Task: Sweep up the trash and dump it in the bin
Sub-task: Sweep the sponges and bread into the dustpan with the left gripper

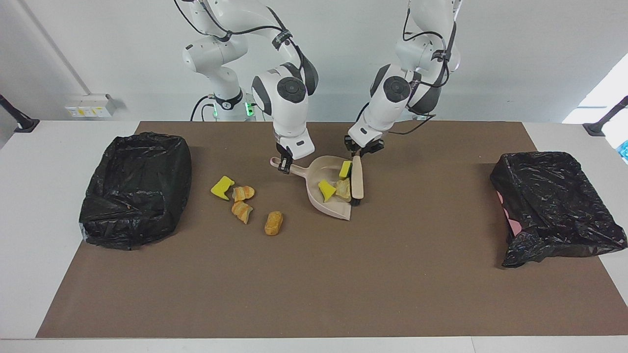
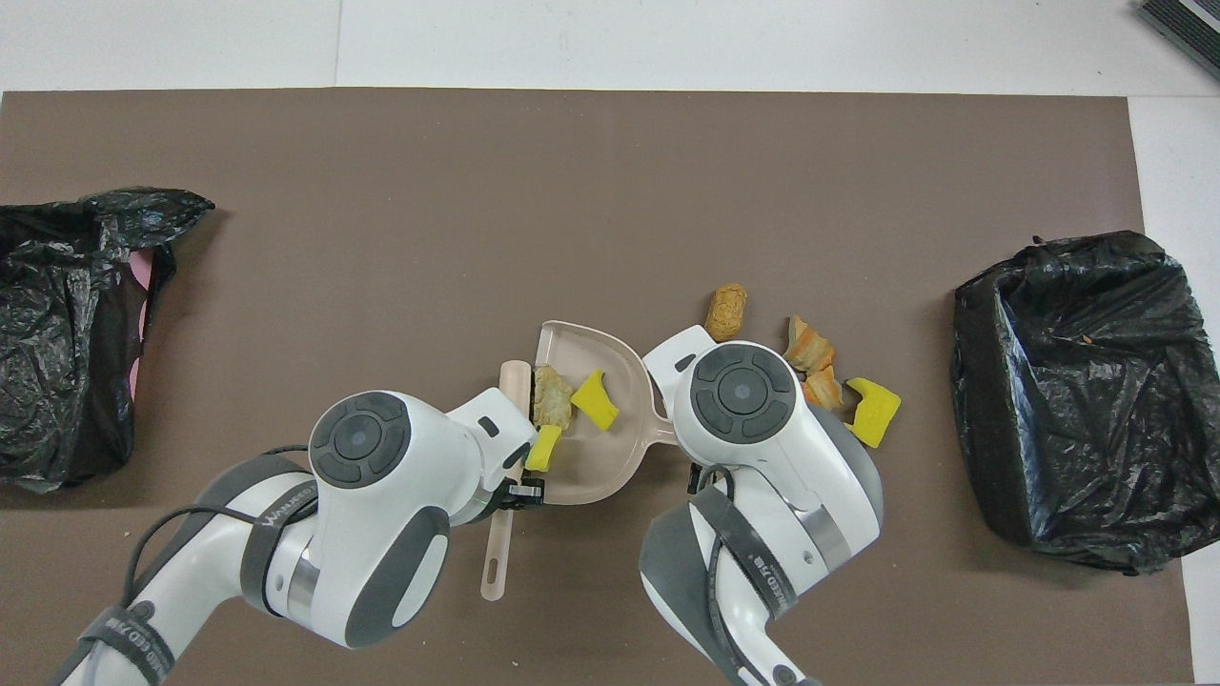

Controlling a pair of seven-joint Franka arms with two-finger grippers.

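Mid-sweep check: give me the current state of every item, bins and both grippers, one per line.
Dustpan: flat on mat, holding three trash pieces.
Brush: at the pan's mouth, against the pieces.
Loose trash: four pieces on mat, unswept.
Right gripper: jaws shut on dustpan handle.
Left gripper: jaws shut on brush.
Bins: bag-lined, open.

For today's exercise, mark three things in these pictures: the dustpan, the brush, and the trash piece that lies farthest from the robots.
dustpan [image 1: 337,210]: facing view, bare pan floor near its lip.
brush [image 1: 357,177]: facing view, middle of its beige back.
tan-orange lump [image 1: 274,223]: facing view, middle of the piece, on the mat.
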